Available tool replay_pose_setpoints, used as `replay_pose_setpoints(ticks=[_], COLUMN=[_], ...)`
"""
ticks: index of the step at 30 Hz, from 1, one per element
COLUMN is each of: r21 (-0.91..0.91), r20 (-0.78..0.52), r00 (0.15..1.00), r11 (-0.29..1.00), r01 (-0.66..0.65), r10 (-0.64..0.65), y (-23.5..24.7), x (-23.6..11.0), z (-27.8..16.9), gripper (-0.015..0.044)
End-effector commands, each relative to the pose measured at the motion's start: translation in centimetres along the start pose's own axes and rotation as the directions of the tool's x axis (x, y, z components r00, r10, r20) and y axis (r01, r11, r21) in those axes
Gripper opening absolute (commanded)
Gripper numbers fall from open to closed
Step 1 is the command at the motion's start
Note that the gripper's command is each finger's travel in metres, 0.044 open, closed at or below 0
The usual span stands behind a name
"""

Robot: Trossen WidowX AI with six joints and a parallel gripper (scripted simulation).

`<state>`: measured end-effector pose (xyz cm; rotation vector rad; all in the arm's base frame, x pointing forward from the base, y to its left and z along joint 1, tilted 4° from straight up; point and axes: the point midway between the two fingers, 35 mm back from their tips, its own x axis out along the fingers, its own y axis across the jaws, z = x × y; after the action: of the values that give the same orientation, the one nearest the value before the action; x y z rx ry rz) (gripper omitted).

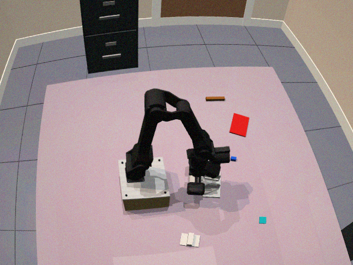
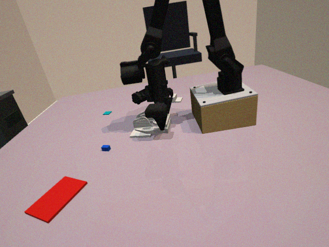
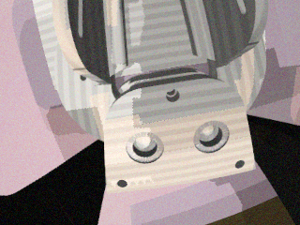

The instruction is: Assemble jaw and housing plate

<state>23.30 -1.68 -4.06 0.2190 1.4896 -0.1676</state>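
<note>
Arm bent over the pink table; its gripper points down near the middle of the top view, a little right of the arm's white-topped base block. Fingers spread wide, yet closed against the two sides of the housing plate; it is held between them, pale and ridged, across the lower middle of the wrist view. Two ringed holes in the plate, side by side, each with a rounded stub end showing inside (left stub, right stub); whether the plate is fully seated I cannot tell. The pale gripper assembly lies under and beside the fingers; its two jaws run to the top of the wrist view; gear teeth hidden, so meshing cannot be told. Blue block right of the arm's wrist in the top view; red slab above it (brightest thing in the room); teal square at lower right there.
</note>
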Motion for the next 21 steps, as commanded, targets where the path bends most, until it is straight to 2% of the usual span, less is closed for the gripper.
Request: replay_pose_setpoints(ticks=[1, 21], r21=[0.0, -0.002], r20=[0.0, 0.0], r00=[1.0, 1.0], r11=[1.0, 1.0], r01=[-0.003, -0.003], r10=[0.003, 0.003], y=[0.05, 0.05], x=[0.08, 0.49], z=[-0.03, -0.03], gripper=[0.0351, 0.0351])
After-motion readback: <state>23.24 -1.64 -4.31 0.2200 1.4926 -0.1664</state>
